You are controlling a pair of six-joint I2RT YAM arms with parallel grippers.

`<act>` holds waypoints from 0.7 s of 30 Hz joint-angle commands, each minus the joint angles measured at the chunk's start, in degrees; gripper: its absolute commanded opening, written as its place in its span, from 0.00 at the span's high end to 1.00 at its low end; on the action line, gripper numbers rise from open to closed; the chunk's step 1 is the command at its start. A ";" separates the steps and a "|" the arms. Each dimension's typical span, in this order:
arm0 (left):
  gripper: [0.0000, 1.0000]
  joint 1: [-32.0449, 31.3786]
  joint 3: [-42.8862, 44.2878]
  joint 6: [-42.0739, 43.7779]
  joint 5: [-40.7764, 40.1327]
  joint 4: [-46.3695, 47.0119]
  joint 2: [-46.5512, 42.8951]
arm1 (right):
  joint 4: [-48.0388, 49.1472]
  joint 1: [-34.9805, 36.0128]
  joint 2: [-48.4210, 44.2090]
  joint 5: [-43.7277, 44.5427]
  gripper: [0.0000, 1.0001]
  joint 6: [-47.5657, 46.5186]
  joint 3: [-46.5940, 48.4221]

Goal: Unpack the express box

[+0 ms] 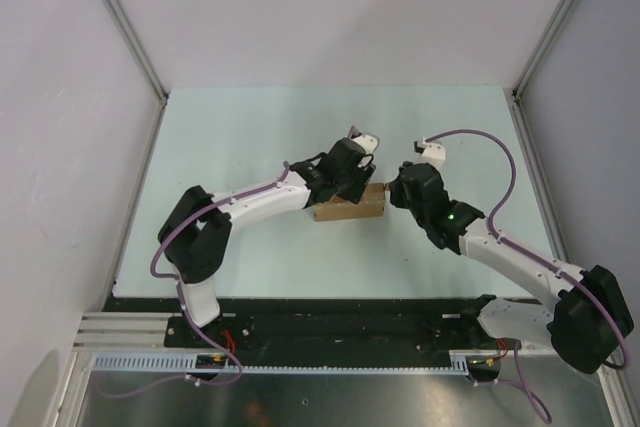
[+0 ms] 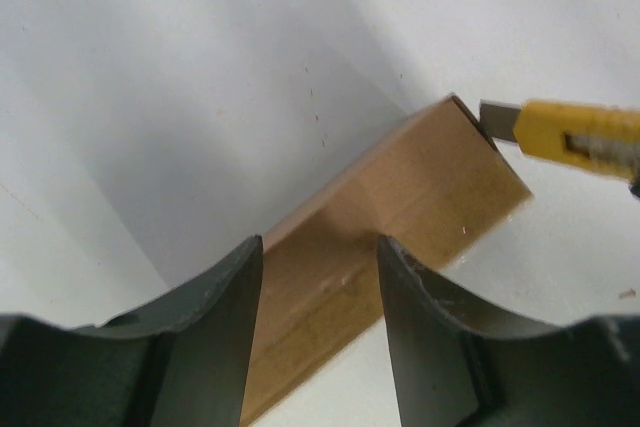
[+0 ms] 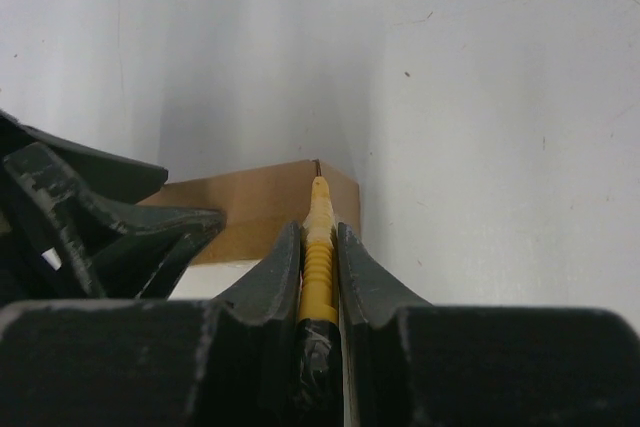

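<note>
We see a flat brown cardboard box (image 2: 430, 182) mid tabletop (image 1: 250, 127). Left end effector (image 2: 320, 242), half open, closes on its smooth sides. Right end effector (image 3: 318, 232) pinches a ribbed yellow knife (image 3: 318, 282), blade (image 2: 497, 120) at the box's corner.

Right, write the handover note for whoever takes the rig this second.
Left gripper: jaws closing across the express box, not yet pinning it on the table.
Right gripper: shut on the yellow utility knife, blade at the box's end corner.
Done: knife lined up.
Left: slit the seam, fold out the flaps, empty it; no flap is open yet.
</note>
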 commanded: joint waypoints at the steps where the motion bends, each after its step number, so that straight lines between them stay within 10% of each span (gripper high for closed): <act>1: 0.46 0.09 -0.57 -1.38 -4.34 -6.93 6.05 | -8.18 0.92 -2.68 -3.13 1.00 1.11 1.49; 21: 0.50 0.09 -0.31 -4.90 -2.32 -10.63 9.57 | -10.40 2.41 0.56 -5.33 1.00 4.55 1.49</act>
